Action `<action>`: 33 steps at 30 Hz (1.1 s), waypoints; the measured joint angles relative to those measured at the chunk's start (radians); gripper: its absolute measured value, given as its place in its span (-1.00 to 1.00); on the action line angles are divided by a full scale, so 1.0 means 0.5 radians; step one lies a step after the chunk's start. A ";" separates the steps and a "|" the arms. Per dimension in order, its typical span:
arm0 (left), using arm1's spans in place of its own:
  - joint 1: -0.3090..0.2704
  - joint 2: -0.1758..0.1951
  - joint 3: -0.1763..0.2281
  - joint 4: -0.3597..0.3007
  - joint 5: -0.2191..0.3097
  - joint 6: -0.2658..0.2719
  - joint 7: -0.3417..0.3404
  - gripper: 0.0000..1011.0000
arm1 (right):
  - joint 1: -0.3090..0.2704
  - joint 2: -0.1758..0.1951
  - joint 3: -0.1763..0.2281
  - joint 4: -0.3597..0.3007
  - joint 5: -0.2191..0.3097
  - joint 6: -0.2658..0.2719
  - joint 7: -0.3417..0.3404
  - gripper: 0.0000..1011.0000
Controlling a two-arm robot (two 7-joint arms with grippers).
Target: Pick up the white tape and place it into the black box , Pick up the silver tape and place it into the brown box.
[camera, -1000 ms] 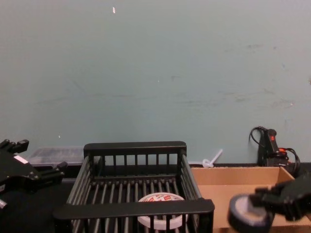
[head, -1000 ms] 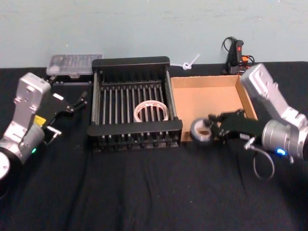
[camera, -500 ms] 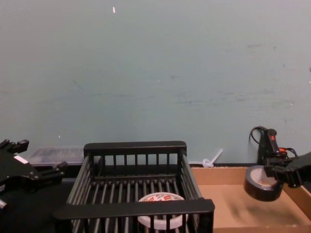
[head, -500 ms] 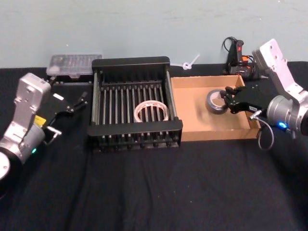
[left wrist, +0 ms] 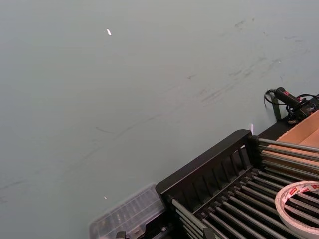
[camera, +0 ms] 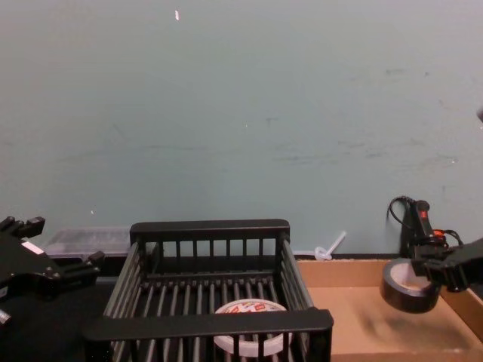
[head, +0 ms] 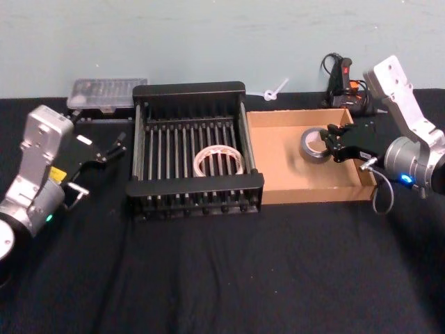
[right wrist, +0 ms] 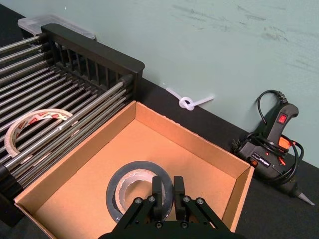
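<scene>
The white tape (head: 218, 159) lies flat on the barred bottom of the black box (head: 196, 90), and its red-printed core shows in the left wrist view (left wrist: 300, 204). My right gripper (head: 332, 142) is shut on the wall of the silver tape (head: 315, 144) and holds it over the back right part of the brown box (head: 272, 184). In the right wrist view the fingers (right wrist: 157, 190) pinch the silver tape (right wrist: 130, 187) just above the cardboard floor (right wrist: 149, 144). My left gripper (head: 103, 164) is parked left of the black box, open and holding nothing.
A clear plastic case (head: 108, 92) sits at the back left. A glue gun with its cable (head: 341, 78) and a white tie (head: 274, 90) lie behind the brown box. Black cloth (head: 222, 278) covers the table in front of both boxes.
My right gripper carried the silver tape from the brown box's front left corner to over its back right part, then barely moved. The left arm stayed still.
</scene>
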 joint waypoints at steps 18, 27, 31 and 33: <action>0.000 0.000 0.000 0.000 0.000 0.000 0.000 0.98 | -0.003 0.005 -0.004 -0.009 0.007 0.003 0.003 -0.02; 0.000 0.000 0.000 0.000 0.000 0.000 0.000 0.98 | -0.003 0.007 -0.005 -0.011 0.008 0.003 0.004 0.56; 0.000 0.000 0.000 0.000 0.000 0.000 0.000 0.98 | -0.003 0.007 -0.005 -0.012 0.009 0.003 0.004 0.74; 0.000 0.000 0.000 0.000 0.000 0.000 0.000 0.98 | -0.003 0.007 -0.005 -0.012 0.010 0.003 0.004 0.87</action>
